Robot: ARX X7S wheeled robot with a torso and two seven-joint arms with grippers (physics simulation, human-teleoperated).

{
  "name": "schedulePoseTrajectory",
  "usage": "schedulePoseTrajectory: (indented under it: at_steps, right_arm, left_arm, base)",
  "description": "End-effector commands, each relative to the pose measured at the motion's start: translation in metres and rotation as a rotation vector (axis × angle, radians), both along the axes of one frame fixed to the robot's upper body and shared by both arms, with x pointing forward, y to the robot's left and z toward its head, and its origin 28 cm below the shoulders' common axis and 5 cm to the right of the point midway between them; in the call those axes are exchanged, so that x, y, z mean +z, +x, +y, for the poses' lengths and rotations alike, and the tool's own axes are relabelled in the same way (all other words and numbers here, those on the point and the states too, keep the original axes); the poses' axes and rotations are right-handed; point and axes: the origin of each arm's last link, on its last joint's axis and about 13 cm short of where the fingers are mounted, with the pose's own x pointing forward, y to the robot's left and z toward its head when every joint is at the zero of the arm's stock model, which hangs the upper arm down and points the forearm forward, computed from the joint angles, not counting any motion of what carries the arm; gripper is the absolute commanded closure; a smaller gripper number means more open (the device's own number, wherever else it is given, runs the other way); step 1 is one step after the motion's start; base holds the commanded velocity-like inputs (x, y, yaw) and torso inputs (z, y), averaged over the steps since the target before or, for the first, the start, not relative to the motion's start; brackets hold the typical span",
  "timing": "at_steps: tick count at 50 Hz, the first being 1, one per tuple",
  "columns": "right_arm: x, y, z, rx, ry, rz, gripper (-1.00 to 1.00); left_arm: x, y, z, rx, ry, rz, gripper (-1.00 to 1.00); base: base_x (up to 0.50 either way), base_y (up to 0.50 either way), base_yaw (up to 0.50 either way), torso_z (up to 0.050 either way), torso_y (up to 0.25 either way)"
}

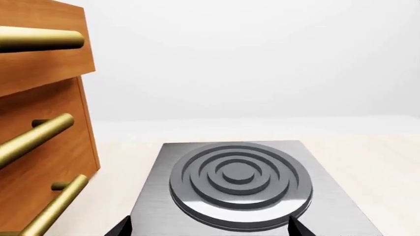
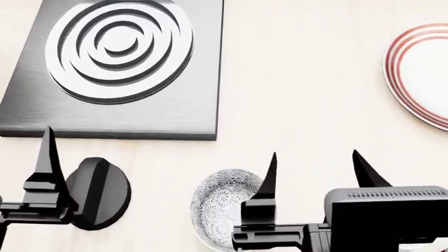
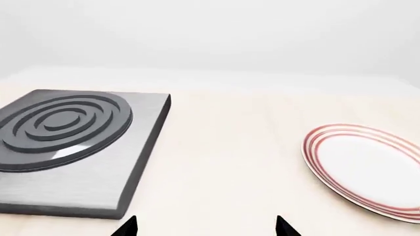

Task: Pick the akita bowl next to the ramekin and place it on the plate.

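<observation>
Akita bowl [image 2: 220,206]: seen upright near the tabletop's near edge, mouth turned upward; being round, no long axis is shown. Its speckled wall is partly hidden behind the right gripper.
Right gripper [image 2: 318,168]: poised above the bowl, jaws spread wide, nothing held; one finger is seen over the bowl, the other to its right.
Left gripper [image 1: 208,227]: only dark fingertips are seen in the wrist view, set well apart and empty.
Plate [image 2: 420,73]: red-ringed, cut off by the head view's right margin, lying flat toward the tabletop's right edge, well apart from the bowl.
Burner plate [image 2: 119,63]: grey, ringed, toward the far left.
Drawer cabinet [image 1: 39,123]: wooden, brass-handled, beside the burner.
Writing: none legible.
</observation>
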Motion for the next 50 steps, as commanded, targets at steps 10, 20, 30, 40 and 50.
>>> schedulePoseTrajectory:
  at_steps: [10, 20, 30, 40, 50]
  right_arm:
    - [0.001, -0.002, 0.002, 0.045, 0.030, 0.080, -1.00]
    - [0.001, -0.003, 0.004, 0.056, 0.046, 0.123, -1.00]
    - [-0.004, -0.002, 0.004, 0.076, 0.074, 0.161, -1.00]
    - [-0.011, 0.003, 0.003, 0.085, 0.109, 0.199, -1.00]
    - [-0.012, 0.004, 0.003, 0.107, 0.150, 0.241, -1.00]
  left_arm:
    - [-0.001, 0.002, 0.002, 0.006, -0.006, 0.009, -1.00]
    - [-0.002, 0.002, 0.002, 0.007, -0.006, 0.012, -1.00]
    - [-0.003, 0.001, 0.002, 0.007, -0.006, 0.015, -1.00]
    - [-0.004, 0.001, 0.003, 0.010, -0.009, 0.021, -1.00]
    - [-0.005, 0.002, 0.002, 0.007, -0.009, 0.027, -1.00]
  base:
    - [0.00, 0.00, 0.00, 0.000, 0.000]
    - [0.00, 0.00, 0.00, 0.000, 0.000]
    - [0.00, 0.00, 0.00, 0.000, 0.000]
    - [0.00, 0.00, 0.00, 0.000, 0.000]
    - [0.00, 0.00, 0.00, 0.000, 0.000]
